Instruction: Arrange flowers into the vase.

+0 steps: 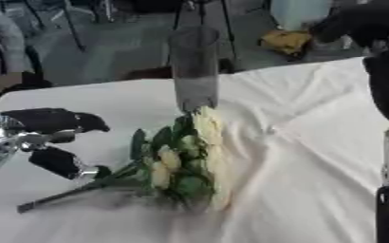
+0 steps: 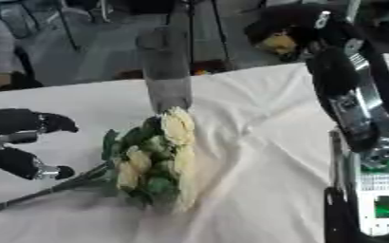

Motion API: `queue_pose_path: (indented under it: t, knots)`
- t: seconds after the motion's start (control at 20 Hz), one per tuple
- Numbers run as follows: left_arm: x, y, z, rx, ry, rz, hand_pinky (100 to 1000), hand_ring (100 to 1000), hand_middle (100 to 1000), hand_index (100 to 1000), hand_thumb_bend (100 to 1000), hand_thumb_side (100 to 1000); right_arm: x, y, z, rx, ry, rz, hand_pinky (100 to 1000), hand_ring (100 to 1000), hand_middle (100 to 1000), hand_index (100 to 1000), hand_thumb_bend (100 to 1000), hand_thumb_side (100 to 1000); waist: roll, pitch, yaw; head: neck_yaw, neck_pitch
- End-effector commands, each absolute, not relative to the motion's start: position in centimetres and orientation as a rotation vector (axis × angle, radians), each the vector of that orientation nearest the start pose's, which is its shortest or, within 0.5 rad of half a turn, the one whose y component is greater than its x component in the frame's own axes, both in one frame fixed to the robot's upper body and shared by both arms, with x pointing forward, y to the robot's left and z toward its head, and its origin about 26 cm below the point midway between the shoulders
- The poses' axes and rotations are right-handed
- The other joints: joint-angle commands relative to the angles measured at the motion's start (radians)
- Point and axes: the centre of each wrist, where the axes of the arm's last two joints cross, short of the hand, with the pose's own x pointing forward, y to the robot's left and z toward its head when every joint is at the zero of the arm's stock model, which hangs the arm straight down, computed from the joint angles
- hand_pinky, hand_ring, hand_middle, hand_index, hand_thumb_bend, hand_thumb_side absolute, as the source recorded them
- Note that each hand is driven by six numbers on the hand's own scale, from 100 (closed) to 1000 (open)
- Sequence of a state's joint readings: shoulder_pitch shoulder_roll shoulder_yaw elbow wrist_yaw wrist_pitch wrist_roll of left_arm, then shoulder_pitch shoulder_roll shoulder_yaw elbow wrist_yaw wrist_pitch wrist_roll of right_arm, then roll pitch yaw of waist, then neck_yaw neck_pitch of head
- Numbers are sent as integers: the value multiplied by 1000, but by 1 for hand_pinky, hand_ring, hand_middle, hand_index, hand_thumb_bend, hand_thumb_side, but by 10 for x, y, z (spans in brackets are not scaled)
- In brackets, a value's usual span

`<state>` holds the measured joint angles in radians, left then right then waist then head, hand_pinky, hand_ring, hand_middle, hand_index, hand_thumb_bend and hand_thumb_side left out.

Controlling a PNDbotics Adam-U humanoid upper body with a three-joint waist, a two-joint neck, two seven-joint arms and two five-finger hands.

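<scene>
Left eye view: bunch of flowers [image 1: 185, 161] flat on white cloth [image 1: 314, 142], blooms near tall vase [image 1: 194, 69]. Left hand [image 1: 52, 137] nearly fully open beside stems, grasping nothing. Pinch stems low, lift upright.

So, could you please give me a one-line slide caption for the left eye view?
Left hand open beside the stems of a cream flower bunch lying on the white tablecloth, before the empty glass vase.

Cream-white roses [image 1: 206, 127] with dark green leaves [image 1: 140, 142] and a green stem [image 1: 73, 192] are lying on a white cloth [image 1: 297, 156], beside a clear grey-tinted vase [image 1: 194, 66] and a black-and-silver robot hand [image 1: 52, 142].
</scene>
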<state>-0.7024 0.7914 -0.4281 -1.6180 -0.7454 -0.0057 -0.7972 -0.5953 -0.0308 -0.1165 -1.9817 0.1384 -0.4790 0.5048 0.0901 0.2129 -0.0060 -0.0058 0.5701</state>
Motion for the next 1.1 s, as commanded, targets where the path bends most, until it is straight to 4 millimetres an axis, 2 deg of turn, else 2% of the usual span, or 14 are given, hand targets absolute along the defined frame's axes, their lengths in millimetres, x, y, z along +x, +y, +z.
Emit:
queue_pose_path:
  t: [0.05,0.55,0.65,0.7,0.75,0.85,1.1]
  knots:
    - [368,262,254,897,-1010,-1979,869,928,960,1000,459,845,316,-209,275,19,3084,-944,737,716,602,818,204,1000,-2,-13,0,0,-12]
    - [360,253,261,893,-991,-1997,868,925,957,1000,455,844,316,-209,275,17,3085,-942,737,716,601,818,204,1000,-2,-12,1,1,-13]
    - [359,249,262,905,-1008,-2001,862,908,927,985,433,829,316,-209,275,16,3086,-942,738,715,601,818,204,1000,-1,-12,0,1,-15]
    - [358,244,263,920,-1031,-2001,824,858,869,931,379,776,316,-209,274,15,3088,-941,738,713,598,817,203,1000,0,-10,-3,2,-19]
    - [357,240,262,935,-1047,-1997,824,858,869,931,379,776,316,-210,274,14,3089,-942,738,713,598,817,203,1000,0,-9,-5,3,-21]
    - [359,233,253,954,-1055,-1989,810,841,854,919,340,743,316,-210,274,11,3089,-943,738,713,597,817,202,1000,1,-8,-7,4,-23]
    - [372,225,223,990,-1045,-1988,797,834,848,915,302,731,316,-210,274,4,3088,-943,739,713,597,817,203,1000,0,-4,-11,8,-25]
